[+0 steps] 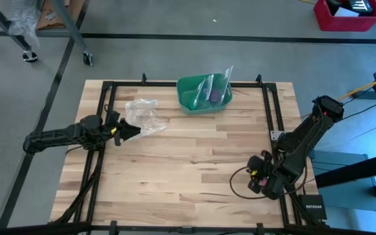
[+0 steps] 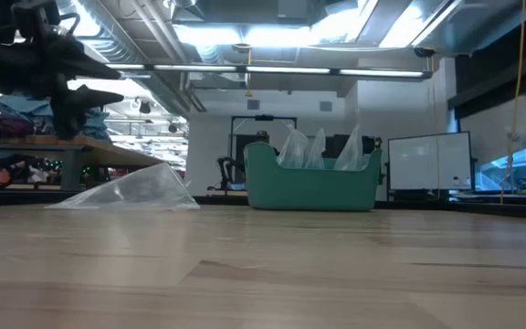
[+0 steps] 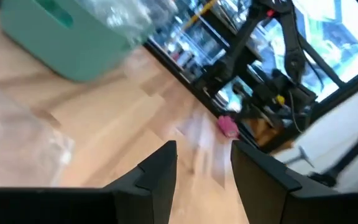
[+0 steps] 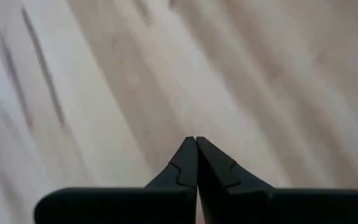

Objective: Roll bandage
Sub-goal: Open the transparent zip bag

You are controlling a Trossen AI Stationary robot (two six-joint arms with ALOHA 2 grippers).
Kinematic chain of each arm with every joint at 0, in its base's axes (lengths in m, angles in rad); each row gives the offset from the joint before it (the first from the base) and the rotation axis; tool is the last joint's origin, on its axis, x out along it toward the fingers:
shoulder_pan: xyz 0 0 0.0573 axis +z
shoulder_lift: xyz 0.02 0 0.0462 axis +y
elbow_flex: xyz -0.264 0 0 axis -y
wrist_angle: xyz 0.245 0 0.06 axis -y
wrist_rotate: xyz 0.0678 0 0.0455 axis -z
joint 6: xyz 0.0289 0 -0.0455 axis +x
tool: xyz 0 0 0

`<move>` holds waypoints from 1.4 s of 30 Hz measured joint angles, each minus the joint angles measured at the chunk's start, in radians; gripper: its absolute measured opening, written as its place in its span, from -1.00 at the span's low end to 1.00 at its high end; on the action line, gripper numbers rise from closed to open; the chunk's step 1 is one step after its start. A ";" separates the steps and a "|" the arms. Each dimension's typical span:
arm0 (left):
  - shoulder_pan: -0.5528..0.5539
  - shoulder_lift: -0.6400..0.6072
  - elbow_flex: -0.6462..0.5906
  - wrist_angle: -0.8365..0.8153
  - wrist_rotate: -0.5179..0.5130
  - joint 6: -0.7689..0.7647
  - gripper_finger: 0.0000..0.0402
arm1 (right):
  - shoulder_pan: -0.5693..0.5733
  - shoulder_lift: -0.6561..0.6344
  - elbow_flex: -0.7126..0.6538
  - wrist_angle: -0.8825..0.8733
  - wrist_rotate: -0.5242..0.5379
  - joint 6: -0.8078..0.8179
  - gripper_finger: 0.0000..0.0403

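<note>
**Pink bandage sits by the right hand, far across the table from the left**

The bandage (image 3: 228,125) shows as a small pink lump down at the near right corner of the table (image 1: 188,163), right at the right hand (image 1: 261,179). From the green bowl (image 1: 204,93), that spot is well away, toward the near right corner. In the overhead view a trace of pink peeks out beside the right hand itself, so the two look touching or just beside each other; I cannot tell whether the hand actually pinches any of it. The right hand's fingers are pressed fully together, tip to tip, with bare wood beyond them in its own camera.

The left hand (image 1: 134,131) is on the opposite side, just beside the clear plastic bag (image 1: 143,116), which lies left of the green bowl. Its fingers stand narrowly apart and hold nothing. It points across the table toward the pink lump, but well apart from it.

So the right arm is by far the nearer one. The bandage is too small and bunched here to give a long axis. I would guess any rolling starts from the right hand's corner, with the left arm having to cross most of the table to help.
</note>
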 joint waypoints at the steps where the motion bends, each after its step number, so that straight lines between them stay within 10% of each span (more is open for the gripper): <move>1: -0.001 0.008 0.000 0.002 0.011 -0.008 -0.29 | 0.000 0.000 0.000 -0.006 0.036 0.000 -0.99; 27: -0.213 0.634 -0.001 0.856 -0.080 0.224 -0.29 | -0.245 0.000 0.000 -0.011 0.222 -0.169 -0.99; 42: -0.106 0.783 0.143 0.770 -0.337 0.600 -0.29 | -0.447 0.000 0.000 0.026 0.374 -0.179 -0.98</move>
